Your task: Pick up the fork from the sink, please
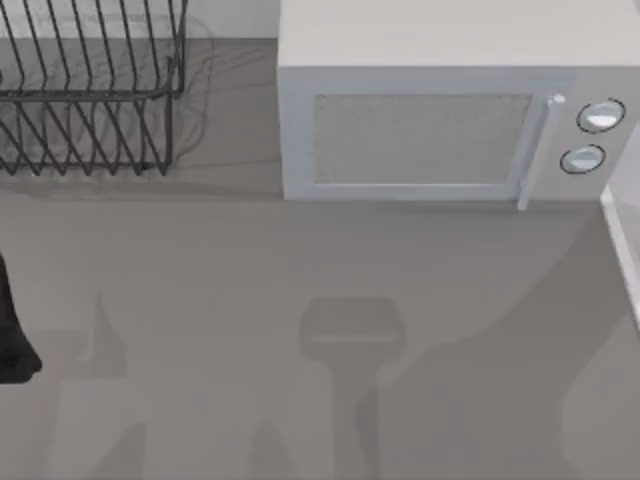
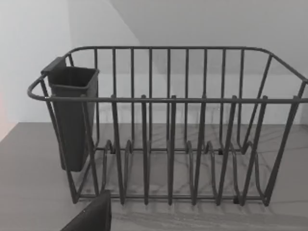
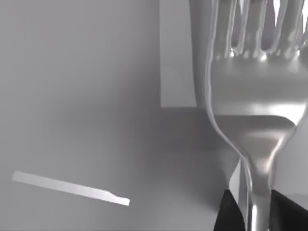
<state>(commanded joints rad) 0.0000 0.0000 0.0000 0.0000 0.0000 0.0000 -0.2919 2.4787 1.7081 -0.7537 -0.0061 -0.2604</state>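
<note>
Right up against the right wrist camera, the fork [image 3: 255, 96] stands tines-up with its handle pinched between the right gripper's [image 3: 257, 214] dark fingers [image 3: 231, 211], so it looks lifted already, while my left arm idles facing the dish rack [image 2: 168, 144].
</note>
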